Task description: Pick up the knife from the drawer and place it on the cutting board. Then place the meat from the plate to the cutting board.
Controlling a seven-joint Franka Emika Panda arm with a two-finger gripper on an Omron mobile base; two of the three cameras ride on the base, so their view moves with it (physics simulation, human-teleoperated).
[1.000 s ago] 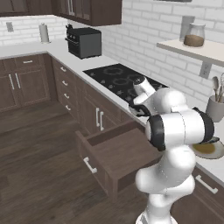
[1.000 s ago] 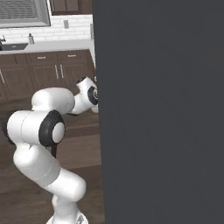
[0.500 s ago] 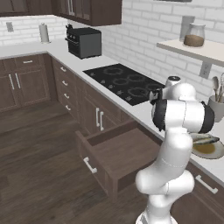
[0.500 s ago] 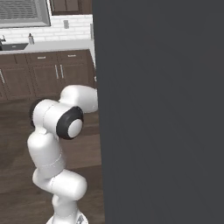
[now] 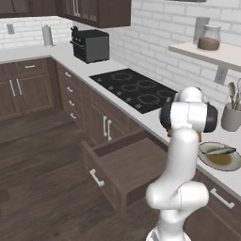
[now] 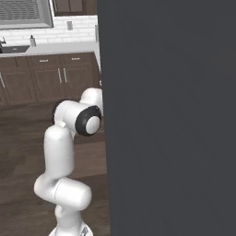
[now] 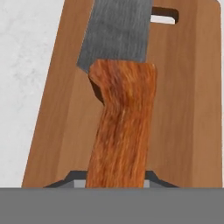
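**Knife held over the board**

Over the board (image 7: 183, 100), seen from the hand, the gripper (image 7: 116, 183) is clamped on the knife (image 7: 122, 113): the orange handle rises from between the two dark tips and the grey blade points away, toward the end of the board with the slot cut in it. The board lies on the pale counter (image 7: 22, 65), which shows along its left edge in this view. Whether the blade touches the wood or hangs above it, I cannot tell.

From the left base camera, the arm stands upright at the counter's edge with its dark wrist joint turned toward the wall. Below and to its left the drawer (image 5: 127, 164) is pulled out from the cabinets, its silver bar handle facing the floor side. Just right of the arm, the plate (image 5: 221, 157) sits on the counter with the meat (image 5: 217, 151) lying across it, slim and grey. Farther along the counter is the black hob (image 5: 134, 87), and near the corner a black toaster oven (image 5: 92, 44).
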